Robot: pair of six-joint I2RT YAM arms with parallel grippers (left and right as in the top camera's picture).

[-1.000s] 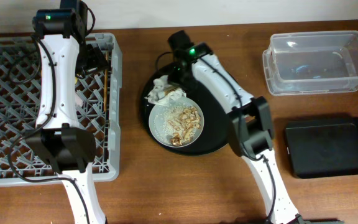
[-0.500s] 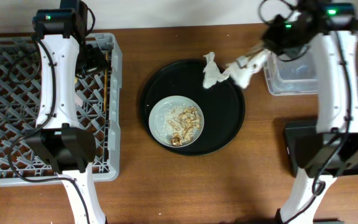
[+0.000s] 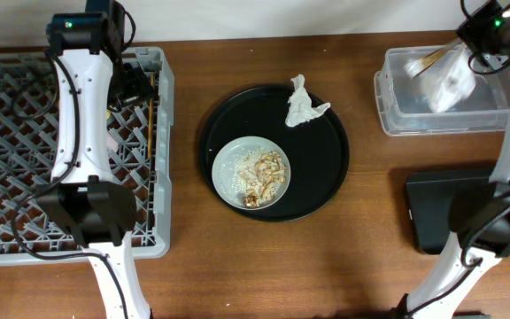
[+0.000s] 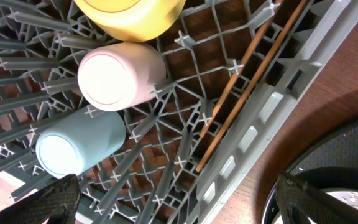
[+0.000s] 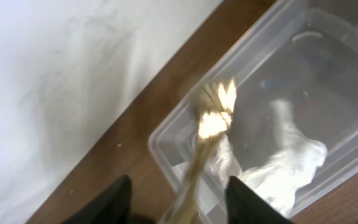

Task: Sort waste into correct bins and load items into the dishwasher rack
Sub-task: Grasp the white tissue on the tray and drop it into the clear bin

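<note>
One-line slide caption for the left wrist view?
Pink cup, light-blue cup, yellow bowl and chopsticks sit in the grey rack.

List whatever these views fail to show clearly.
- Napkin and wrapper scrap over the clear tub: motion-blurred in overhead and right wrist; landed or falling, unclear.
- Pink cup, blue cup: largely hidden by the left arm overhead.
- Yellow bowl: cut off by left wrist view's top edge.
- Left gripper: fingers cropped at left wrist view's bottom edge.

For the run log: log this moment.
left gripper open over rack; right gripper open over clear tub; napkin just released; napkin piece on tray
</note>
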